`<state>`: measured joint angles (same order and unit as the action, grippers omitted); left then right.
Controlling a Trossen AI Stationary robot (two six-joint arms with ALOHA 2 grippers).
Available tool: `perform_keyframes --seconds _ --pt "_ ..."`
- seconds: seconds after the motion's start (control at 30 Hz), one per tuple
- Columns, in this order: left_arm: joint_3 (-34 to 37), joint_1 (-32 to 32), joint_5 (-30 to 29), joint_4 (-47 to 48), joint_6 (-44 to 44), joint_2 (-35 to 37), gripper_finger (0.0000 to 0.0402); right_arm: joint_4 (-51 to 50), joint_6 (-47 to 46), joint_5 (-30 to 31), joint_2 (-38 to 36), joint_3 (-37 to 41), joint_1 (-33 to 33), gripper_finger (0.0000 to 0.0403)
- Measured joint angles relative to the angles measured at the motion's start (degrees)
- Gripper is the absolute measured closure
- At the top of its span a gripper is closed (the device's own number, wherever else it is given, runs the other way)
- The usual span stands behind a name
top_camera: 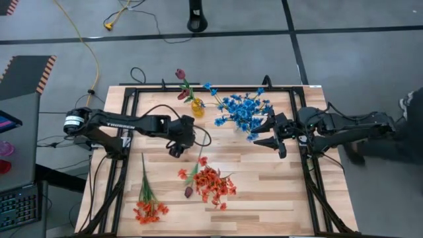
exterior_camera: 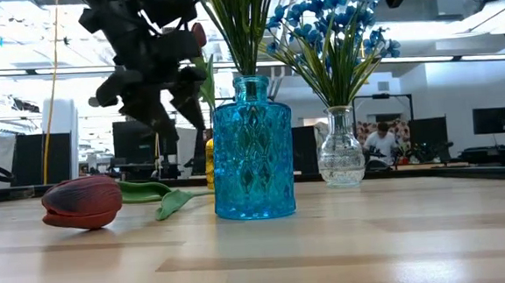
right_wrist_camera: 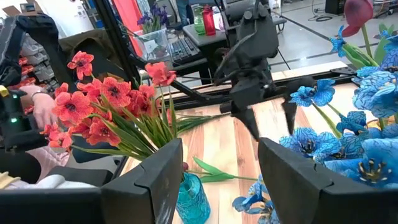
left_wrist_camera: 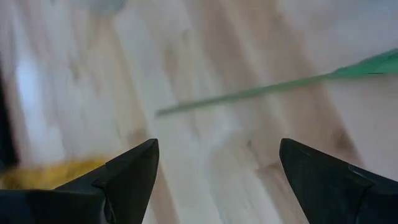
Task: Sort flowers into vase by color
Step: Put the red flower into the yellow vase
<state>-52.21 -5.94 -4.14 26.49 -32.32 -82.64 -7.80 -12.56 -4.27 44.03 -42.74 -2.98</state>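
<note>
Blue blossoms (top_camera: 243, 109) stand in a clear vase (exterior_camera: 341, 154). An orange-red bunch (top_camera: 213, 185) stands in a blue glass vase (exterior_camera: 253, 150). Two maroon tulips stand in a small yellow vase (top_camera: 197, 107). Another maroon tulip lies on the table, with its bud (exterior_camera: 82, 203) on the wood and its green stem (left_wrist_camera: 249, 93) running below my left gripper. An orange-red spray (top_camera: 149, 205) lies flat near the near-left corner. My left gripper (top_camera: 177, 151) (left_wrist_camera: 217, 146) hovers open over that stem. My right gripper (top_camera: 268, 135) (right_wrist_camera: 221, 146) is open beside the blue blossoms.
A black frame (top_camera: 125, 125) borders the wooden table (top_camera: 277, 198), and cables trail off its left side. Bare wood lies at the near right. A person's hand (right_wrist_camera: 40, 109) shows beyond the table in the right wrist view.
</note>
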Motion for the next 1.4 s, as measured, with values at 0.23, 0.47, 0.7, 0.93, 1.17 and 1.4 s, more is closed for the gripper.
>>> perform_keyframes --seconds 0.23,0.47,0.7,0.93,1.17,1.4 --pt "-0.02 2.07 3.91 -6.21 -11.51 -5.4 0.0079 -0.17 0.0 0.02 0.22 0.0 0.0 0.0168" --pt "-0.29 4.14 3.65 -10.81 -13.67 -13.68 0.0079 -0.87 0.0 0.02 0.74 0.0 0.0 0.0168" --pt "-2.16 5.53 3.69 -10.65 -15.25 -19.35 0.008 -0.95 0.0 0.02 0.76 0.0 0.02 0.0168" --pt "-2.23 6.1 5.24 -10.5 -15.15 -19.27 0.0118 -0.94 -0.35 0.02 0.76 0.0 0.02 0.0168" --pt "-2.12 6.17 8.19 -10.5 -13.63 -19.42 0.0188 -0.95 -1.07 0.0 0.76 0.0 0.02 0.0168" --pt "-2.05 6.47 10.91 -10.56 -13.3 -19.55 0.0247 -0.97 -1.07 -0.04 0.76 0.0 0.02 0.0168"
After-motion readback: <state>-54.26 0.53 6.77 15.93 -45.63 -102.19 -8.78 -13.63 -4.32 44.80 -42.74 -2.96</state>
